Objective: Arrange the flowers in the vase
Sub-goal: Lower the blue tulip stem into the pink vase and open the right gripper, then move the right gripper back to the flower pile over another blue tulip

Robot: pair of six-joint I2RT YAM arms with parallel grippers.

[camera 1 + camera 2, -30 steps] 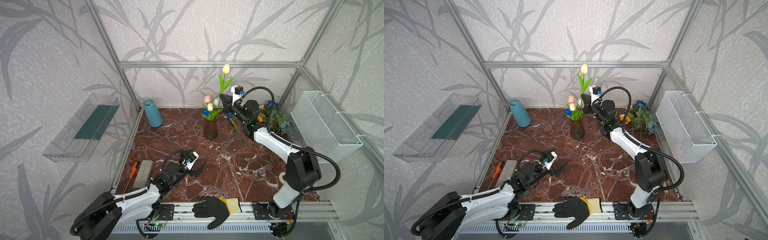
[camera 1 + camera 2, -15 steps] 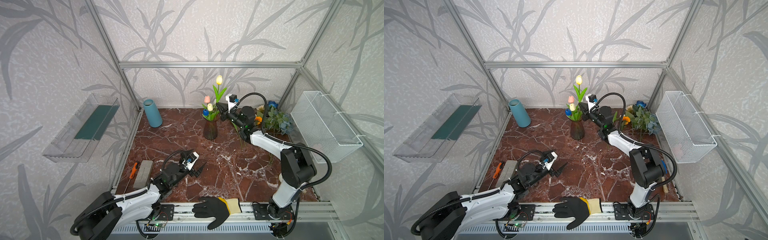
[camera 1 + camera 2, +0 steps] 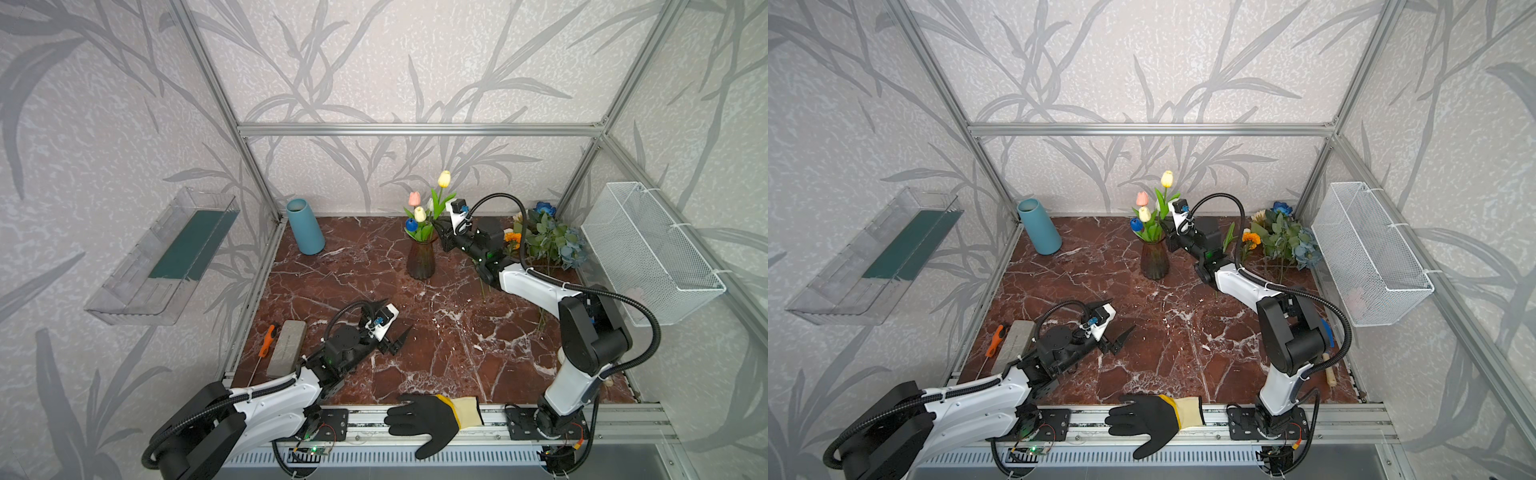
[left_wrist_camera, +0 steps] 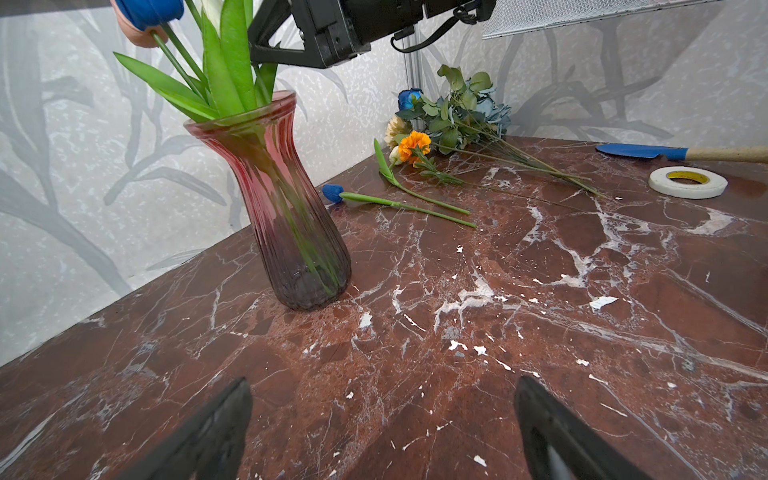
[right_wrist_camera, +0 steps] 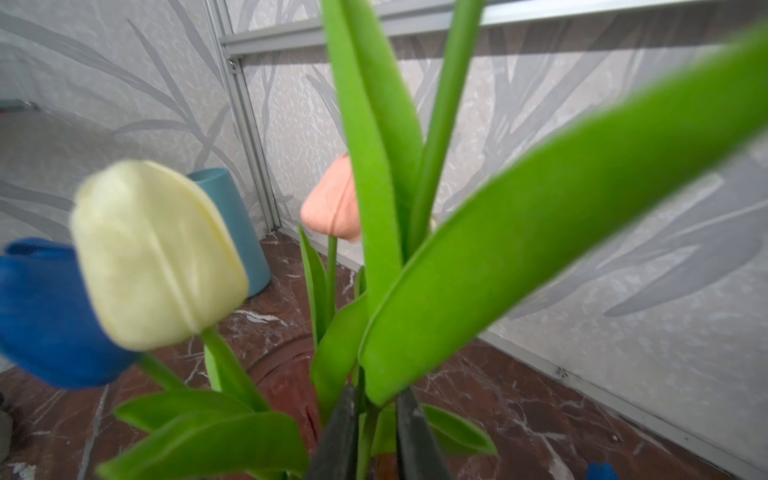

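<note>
**Progress.** The ribbed red-to-purple glass vase [image 3: 421, 259] stands at the far middle of the red-brown marble tabletop [image 3: 353, 274]. It holds a pink tulip [image 3: 414, 198], a cream-white tulip [image 3: 420, 213] and a blue tulip [image 3: 411, 225]. A tall yellow tulip [image 3: 444, 178] rises above them with its stem running down into the vase mouth, and it is judged to be at the point of seating.

**Outstanding.** In the far right corner lie an orange marigold [image 4: 413, 143], a cream daisy [image 4: 395, 129], a deep-blue rose [image 3: 544, 208] and a dusty-blue rose bunch [image 3: 575, 253]. A second blue tulip [image 4: 332, 193] lies just right of the vase. The task is judged roughly half done.

**Arms.** The right arm reaches from near right to the vase rim. The right gripper [image 5: 376, 409] has its jaws close on either side of the yellow tulip's stem, but whether they pinch it cannot be told. The left gripper [image 4: 382, 382] sits low at near left with its jaws spread wide, empty, facing the vase.
</note>
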